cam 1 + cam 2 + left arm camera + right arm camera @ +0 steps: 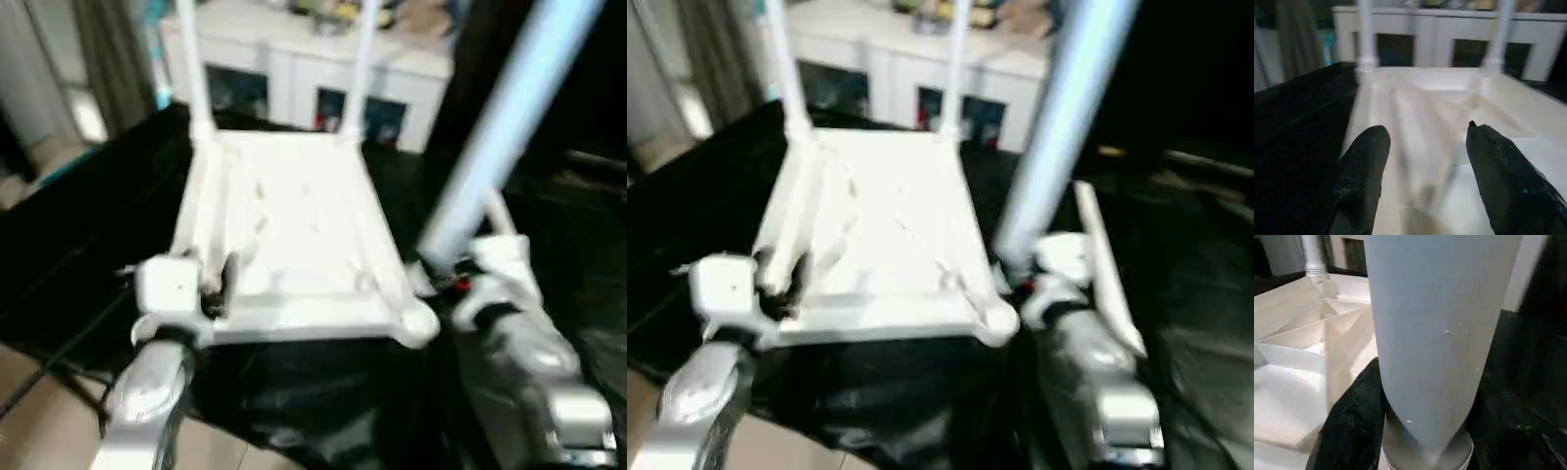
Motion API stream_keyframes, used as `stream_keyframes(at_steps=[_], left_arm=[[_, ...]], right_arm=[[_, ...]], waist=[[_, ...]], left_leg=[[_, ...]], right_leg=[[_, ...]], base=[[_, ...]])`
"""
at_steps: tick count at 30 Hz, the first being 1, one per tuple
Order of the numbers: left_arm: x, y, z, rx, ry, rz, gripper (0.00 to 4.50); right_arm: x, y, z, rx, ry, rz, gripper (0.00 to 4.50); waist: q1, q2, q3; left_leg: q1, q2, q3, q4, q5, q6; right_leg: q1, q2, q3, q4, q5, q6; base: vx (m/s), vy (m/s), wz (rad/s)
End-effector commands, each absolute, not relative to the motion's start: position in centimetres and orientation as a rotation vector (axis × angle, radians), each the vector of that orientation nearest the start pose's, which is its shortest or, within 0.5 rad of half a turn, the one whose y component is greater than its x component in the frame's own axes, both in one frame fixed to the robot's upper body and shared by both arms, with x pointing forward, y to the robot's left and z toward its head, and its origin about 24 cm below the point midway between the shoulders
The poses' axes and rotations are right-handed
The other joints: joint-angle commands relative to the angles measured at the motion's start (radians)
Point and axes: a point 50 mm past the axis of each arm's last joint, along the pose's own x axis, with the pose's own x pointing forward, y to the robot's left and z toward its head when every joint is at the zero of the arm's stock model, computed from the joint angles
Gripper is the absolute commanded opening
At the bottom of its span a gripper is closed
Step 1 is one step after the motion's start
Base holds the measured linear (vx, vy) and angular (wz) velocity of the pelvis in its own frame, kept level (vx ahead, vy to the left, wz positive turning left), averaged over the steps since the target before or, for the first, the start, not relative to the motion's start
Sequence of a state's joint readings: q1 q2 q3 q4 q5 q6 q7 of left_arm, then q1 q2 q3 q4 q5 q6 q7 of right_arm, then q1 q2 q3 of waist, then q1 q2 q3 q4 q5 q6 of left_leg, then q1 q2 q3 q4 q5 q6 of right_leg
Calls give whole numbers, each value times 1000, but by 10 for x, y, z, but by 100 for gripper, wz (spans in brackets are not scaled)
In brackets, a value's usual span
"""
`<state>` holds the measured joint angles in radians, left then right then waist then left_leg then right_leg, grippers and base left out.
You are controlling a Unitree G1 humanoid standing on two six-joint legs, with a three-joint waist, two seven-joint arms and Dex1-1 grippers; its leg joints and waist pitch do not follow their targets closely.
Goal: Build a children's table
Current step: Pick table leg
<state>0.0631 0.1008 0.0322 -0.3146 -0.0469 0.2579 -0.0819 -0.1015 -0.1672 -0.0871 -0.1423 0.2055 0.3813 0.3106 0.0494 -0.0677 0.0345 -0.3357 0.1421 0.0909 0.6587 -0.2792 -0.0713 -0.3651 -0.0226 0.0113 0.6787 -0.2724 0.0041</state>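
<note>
While the tabletop [294,225] lies upside down on the black-covered work surface [88,235], two legs [193,59] already stand upright in its far corner sockets, in front of the white cabinet [294,69]. The right gripper [1415,431] is clamped around a third leg [509,117], which leans up and away, its thick end low beside the near right corner socket [419,323]; whether it has entered the socket cannot be told. A fourth leg [1107,264] appears to lie on the surface just right of that arm. The left gripper [1425,161] holds nothing, its fingers [1364,166] spread apart at the near left corner of the top, possibly steadying it. Judged progress: roughly half done. Remaining work is seating the held leg, fitting the last one at the near left corner, then turning the table upright.
</note>
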Motion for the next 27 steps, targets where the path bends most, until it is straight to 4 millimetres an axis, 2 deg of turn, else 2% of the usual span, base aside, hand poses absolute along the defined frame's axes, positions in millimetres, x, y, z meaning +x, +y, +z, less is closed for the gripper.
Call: stream_keyframes(at_steps=[1, 2, 3, 4, 5, 6, 7, 8, 9, 10, 11, 13, 14, 15, 16, 17, 18, 19, 20, 21, 22, 23, 24, 25, 26, 27], left_arm=[[244, 172, 73, 48, 23, -45, 291], [248, 171, 73, 49, 24, -46, 291], [249, 170, 73, 49, 24, -46, 291], [253, 167, 73, 50, 23, -54, 291], [253, 167, 73, 50, 23, -54, 291], [258, 160, 75, 40, 15, -84, 291], [258, 160, 75, 40, 15, -84, 291], [261, 157, 77, 23, 11, -99, 291], [264, 149, 79, 35, 4, -158, 291], [267, 144, 82, 48, -2, -214, 291], [268, 142, 83, 53, -5, -238, 291], [272, 136, 82, 48, 25, -383, 291], [273, 130, 82, 19, 55, -516, 291], [275, 123, 83, -7, 89, -686, 325], [275, 123, 83, -7, 89, -686, 325], [277, 119, 84, 5, 98, -750, 325], [279, 112, 85, 31, 100, -865, 325], [282, 108, 86, 51, 103, -940, 332], [288, 100, 85, 150, 145, -1082, 348], [288, 99, 84, 162, 150, -1095, 370], [290, 98, 84, 198, 168, -1134, 369], [291, 96, 83, 230, 203, -1205, 369], [292, 95, 81, 250, 237, -1252, 369], [292, 95, 81, 250, 237, -1252, 369], [297, 91, 78, 280, 292, -1311, 350], [299, 91, 77, 287, 300, -1317, 343]], right_arm=[[271, -174, 79, 65, 102, 288, 193], [271, -173, 79, 49, 104, 293, 193], [271, -173, 79, 49, 104, 293, 193], [272, -174, 79, 44, 102, 292, 193], [272, -174, 79, 44, 102, 292, 193], [272, -175, 79, 45, 103, 277, 193], [272, -175, 79, 45, 103, 277, 193], [272, -175, 79, 49, 102, 263, 193], [272, -175, 80, 49, 99, 248, 193], [273, -174, 81, 48, 94, 238, 193], [274, -173, 81, 49, 90, 235, 193], [279, -172, 82, 59, 77, 229, 193], [282, -172, 83, 47, 71, 238, 193], [286, -173, 85, 27, 68, 253, 193], [286, -173, 85, 27, 68, 253, 193], [288, -174, 86, 23, 65, 263, 193], [291, -179, 88, 14, 65, 277, 193], [294, -182, 89, 7, 66, 286, 193], [299, -191, 92, -21, 69, 285, 193], [299, -192, 92, -24, 70, 285, 193], [301, -195, 94, -31, 70, 285, 193], [301, -198, 97, -32, 69, 296, 193], [301, -201, 99, -30, 71, 311, 193], [301, -201, 99, -30, 71, 311, 193], [298, -207, 102, -34, 77, 336, 193], [298, -209, 103, -37, 79, 342, 193]], waist=[[-8, 24, -54], [-8, 21, -49], [-6, 17, -42], [-4, 17, -38], [-5, 17, -35], [-5, 26, -31], [-8, 20, -28], [-7, 31, -29], [-7, 51, -28], [-12, 54, -27], [-14, 44, -27], [-15, 59, -31], [-17, 51, -28], [-20, 42, -25], [-17, 50, -28], [-19, 48, -27], [-19, 32, -27], [-14, 42, -29], [-12, 39, -33], [-11, 47, -39], [-13, 47, -44], [-12, 51, -45], [-12, 53, -48], [-13, 51, -49], [-13, 56, -49], [-13, 57, -49]], left_leg=[[-1, 53, 2, -64, 416, 50], [12, 60, 3, -74, 331, 35], [11, 61, 11, -86, 209, 29], [12, 63, 16, -91, 145, 24], [7, 68, 21, -100, 56, 9], [3, 73, 23, -107, -7, -8], [4, 74, 26, -110, -39, -14], [6, 74, 26, -112, -75, -25], [5, 72, 25, -114, -100, -34], [4, 70, 27, -114, -120, -40], [0, 69, 27, -116, -123, -39], [-4, 65, 28, -112, -99, -40], [-7, 57, 33, -112, -94, -36], [-10, 54, 36, -114, -97, -33], [-8, 53, 37, -112, -93, -34], [-9, 57, 41, -111, -88, -31], [-12, 57, 44, -114, -74, -18], [-10, 56, 44, -113, -64, -16], [-5, 58, 49, -112, -41, -3], [-1, 57, 52, -110, -6, 0], [-9, 58, 53, -108, 31, 3], [-16, 57, 52, -107, 54, 8], [-15, 59, 54, -103, 78, 20], [-20, 58, 55, -102, 89, 23], [-22, 58, 55, -102, 88, 29], [-18, 59, 56, -102, 68, 30]], right_leg=[[55, -55, 21, -37, 657, -221], [48, -67, 23, -56, 502, -221], [50, -76, 28, -74, 364, -219], [48, -79, 30, -81, 302, -218], [51, -83, 32, -88, 210, -214], [49, -88, 33, -92, 137, -205], [46, -88, 32, -99, 91, -198], [43, -90, 32, -99, 38, -189], [39, -91, 33, -103, 7, -180], [35, -88, 33, -110, -14, -171], [39, -89, 33, -113, -26, -167], [39, -90, 36, -110, -17, -170], [35, -86, 38, -115, -52, -166], [34, -84, 37, -120, -114, -159], [33, -85, 38, -119, -139, -156], [31, -86, 39, -123, -144, -155], [33, -84, 40, -127, -145, -148], [31, -85, 41, -123, -143, -146], [27, -84, 41, -123, -118, -147], [27, -82, 39, -116, -58, -156], [34, -80, 37, -105, 52, -175], [38, -79, 37, -101, 102, -179], [37, -78, 34, -98, 171, -193], [41, -77, 35, -94, 200, -200], [43, -80, 34, -93, 222, -217], [43, -79, 34, -96, 203, -224]], base=[[0, 0, 0], [0, 0, 0], [0, 0, 0], [0, 0, 0], [0, 0, 0], [-59, 4, 2], [-64, 6, -1], [-64, 6, -1], [-62, 2, 0], [-62, 1, 0], [-62, 1, 0], [-30, 2, -1], [0, 0, 0], [-53, -10, -4], [0, 0, 0], [0, 0, 0], [0, 0, 0], [0, 0, 0], [0, 0, 0], [0, 0, 0], [0, 0, 0], [0, 0, 0], [0, 0, 0], [0, 0, 0], [0, 0, 0], [0, 0, 0]])
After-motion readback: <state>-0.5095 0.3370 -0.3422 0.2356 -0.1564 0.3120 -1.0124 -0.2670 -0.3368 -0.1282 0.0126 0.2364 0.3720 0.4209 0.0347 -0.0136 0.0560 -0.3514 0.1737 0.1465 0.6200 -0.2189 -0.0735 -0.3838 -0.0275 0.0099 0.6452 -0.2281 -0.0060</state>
